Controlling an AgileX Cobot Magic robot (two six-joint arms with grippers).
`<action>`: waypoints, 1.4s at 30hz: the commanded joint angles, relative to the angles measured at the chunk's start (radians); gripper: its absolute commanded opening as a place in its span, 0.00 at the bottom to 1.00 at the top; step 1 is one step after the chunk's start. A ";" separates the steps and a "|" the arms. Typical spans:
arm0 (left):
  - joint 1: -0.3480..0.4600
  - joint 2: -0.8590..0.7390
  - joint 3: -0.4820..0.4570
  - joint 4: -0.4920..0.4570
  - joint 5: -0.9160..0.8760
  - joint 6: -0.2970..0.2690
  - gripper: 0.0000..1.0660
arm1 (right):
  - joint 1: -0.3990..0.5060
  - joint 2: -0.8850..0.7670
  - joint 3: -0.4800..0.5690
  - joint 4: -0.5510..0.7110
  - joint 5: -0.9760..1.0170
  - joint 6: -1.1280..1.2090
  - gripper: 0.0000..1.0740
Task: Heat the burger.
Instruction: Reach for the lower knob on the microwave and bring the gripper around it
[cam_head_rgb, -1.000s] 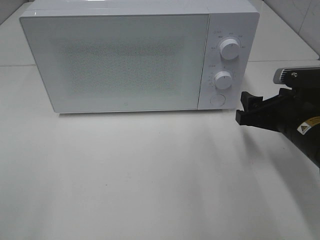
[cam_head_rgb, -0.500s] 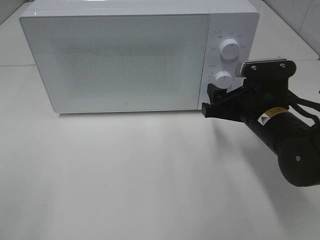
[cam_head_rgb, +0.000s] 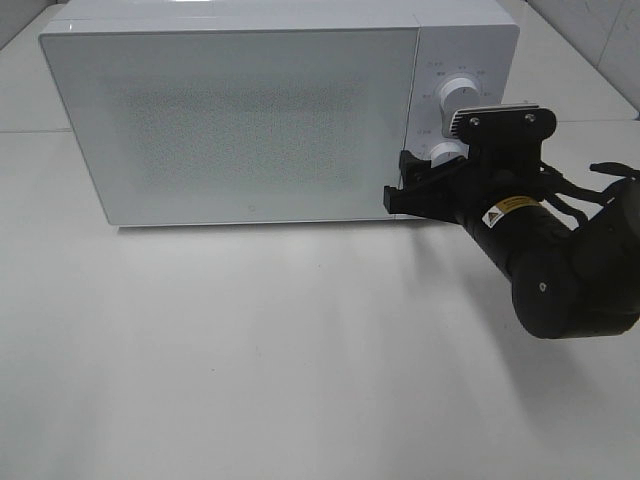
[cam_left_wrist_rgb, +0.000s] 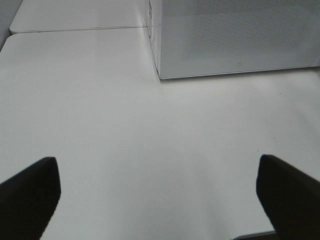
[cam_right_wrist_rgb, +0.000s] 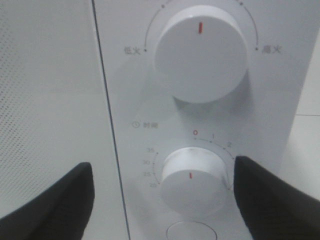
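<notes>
Nowhere did the burger show; if it sat inside the microwave (cam_head_rgb: 240, 120), the shut frosted door hid it. The right claw (cam_right_wrist_rgb: 161, 197) stood spread, flanking the timer knob (cam_right_wrist_rgb: 192, 176) without pinching it. An off-centre squeeze could slip off the knob or nudge the button (cam_right_wrist_rgb: 190, 232) beneath. The left claw (cam_left_wrist_rgb: 160, 197) hung spread over the surface (cam_left_wrist_rgb: 100, 100).
</notes>
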 joint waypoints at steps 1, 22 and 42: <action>0.002 -0.016 0.002 0.003 -0.001 -0.002 0.96 | -0.002 0.007 -0.021 0.045 -0.186 -0.010 0.71; 0.002 -0.016 0.002 0.003 -0.001 -0.002 0.96 | -0.005 0.050 -0.043 0.088 -0.191 -0.006 0.71; 0.002 -0.016 0.002 0.003 -0.001 -0.002 0.96 | -0.005 0.077 -0.089 0.088 -0.196 -0.007 0.70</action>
